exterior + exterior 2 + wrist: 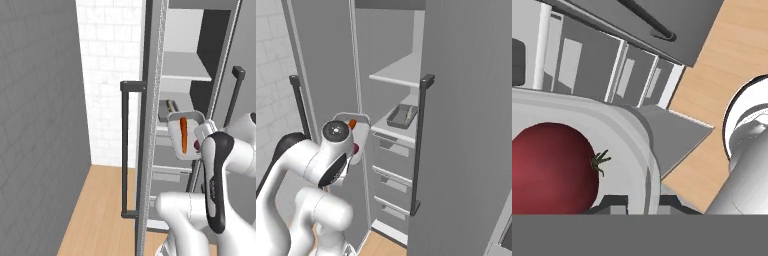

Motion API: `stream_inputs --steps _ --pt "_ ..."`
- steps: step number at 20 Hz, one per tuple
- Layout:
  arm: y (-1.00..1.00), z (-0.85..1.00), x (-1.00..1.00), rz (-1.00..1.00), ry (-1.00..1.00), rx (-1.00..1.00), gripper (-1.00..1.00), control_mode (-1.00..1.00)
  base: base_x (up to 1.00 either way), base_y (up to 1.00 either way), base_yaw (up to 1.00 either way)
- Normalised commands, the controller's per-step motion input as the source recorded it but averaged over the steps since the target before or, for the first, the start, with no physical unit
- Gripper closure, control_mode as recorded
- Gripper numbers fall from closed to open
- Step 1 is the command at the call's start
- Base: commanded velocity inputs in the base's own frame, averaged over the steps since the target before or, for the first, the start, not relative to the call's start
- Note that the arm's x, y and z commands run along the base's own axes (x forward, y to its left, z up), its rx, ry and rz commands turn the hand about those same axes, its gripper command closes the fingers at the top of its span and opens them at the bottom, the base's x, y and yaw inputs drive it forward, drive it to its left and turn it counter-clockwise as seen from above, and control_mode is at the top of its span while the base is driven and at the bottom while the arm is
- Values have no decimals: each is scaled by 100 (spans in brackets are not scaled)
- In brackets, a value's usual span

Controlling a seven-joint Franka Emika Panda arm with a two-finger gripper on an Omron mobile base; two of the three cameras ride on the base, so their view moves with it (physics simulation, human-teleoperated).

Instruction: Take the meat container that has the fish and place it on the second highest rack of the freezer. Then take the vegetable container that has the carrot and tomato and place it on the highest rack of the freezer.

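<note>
The vegetable container (pixel 176 131), a pale silver tray, hangs tilted in front of the open freezer (pixel 151 100) at the height of its second shelf. In it lie the carrot (pixel 183 134) and the tomato (pixel 196 145). My gripper (pixel 646 202) is shut on the container's rim (pixel 632 132), with the tomato (pixel 554 167) close beside it. The meat container (pixel 401 117) with the fish (pixel 408 114) sits on the second highest rack. Above it the highest rack (pixel 398 74) is bare. My arm partly hides the vegetable container (pixel 362 120) in the right base view.
The freezer door stands open to the left with its long dark handle (pixel 124 150). A second dark handle (pixel 417 145) runs down the right side. Grey drawers (pixel 390 170) fill the space below the shelves. A white brick wall (pixel 107 75) is behind, wood floor (pixel 97 210) below.
</note>
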Motion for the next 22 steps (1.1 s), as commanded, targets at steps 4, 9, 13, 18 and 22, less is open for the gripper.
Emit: stream_inputs --steps 4,9,13,18,22 --pt "-71 54 20 -8 0 8 100 -100 0 0 0" --pt "-46 67 53 -5 0 3 100 -100 0 0 0" --pt "-1 72 75 -6 0 0 100 -100 0 0 0" --pt "0 67 80 -8 0 -2 100 -100 0 0 0" --pt "-8 24 86 -12 0 0 100 -100 0 0 0"
